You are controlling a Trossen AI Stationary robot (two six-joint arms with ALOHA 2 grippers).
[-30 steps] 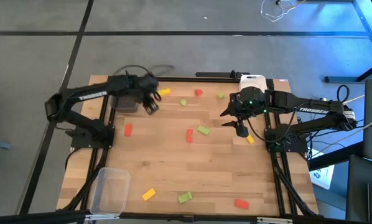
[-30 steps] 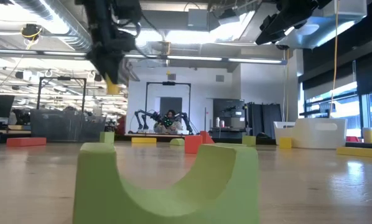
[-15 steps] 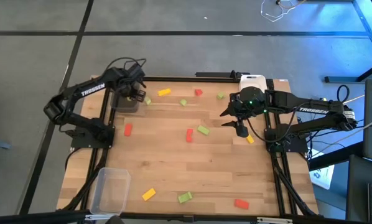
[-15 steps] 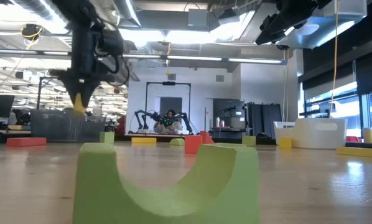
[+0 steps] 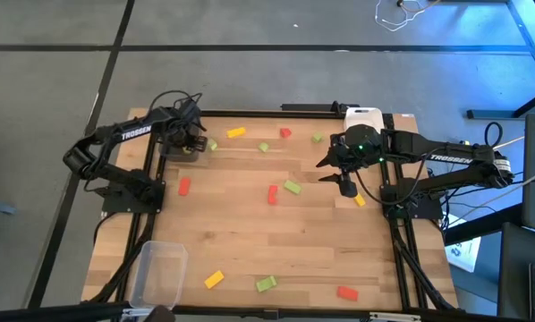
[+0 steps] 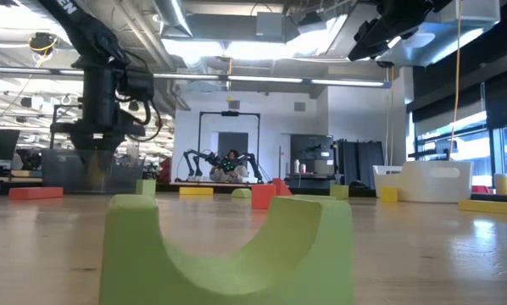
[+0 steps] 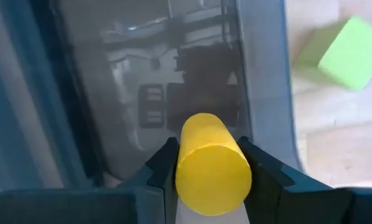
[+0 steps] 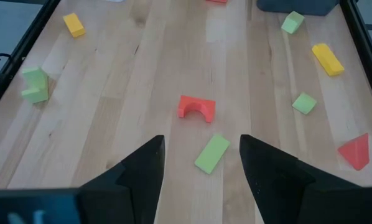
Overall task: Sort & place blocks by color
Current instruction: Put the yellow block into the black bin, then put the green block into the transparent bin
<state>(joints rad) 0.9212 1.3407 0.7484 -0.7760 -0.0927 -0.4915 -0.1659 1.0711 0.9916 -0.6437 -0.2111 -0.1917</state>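
High view: the wooden table (image 5: 250, 241) holds scattered red, yellow and green blocks. Over what seems to be the dark grey tray (image 5: 180, 148) at its far left, the left gripper (image 7: 208, 163) clenches a yellow cylinder block (image 7: 212, 165). The right gripper (image 8: 201, 163) hangs released at the far right.

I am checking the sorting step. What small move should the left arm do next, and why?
Probably open the left claw: it grips a yellow cylinder block directly above the dark grey tray, so releasing should drop it inside. The right claw waits open.
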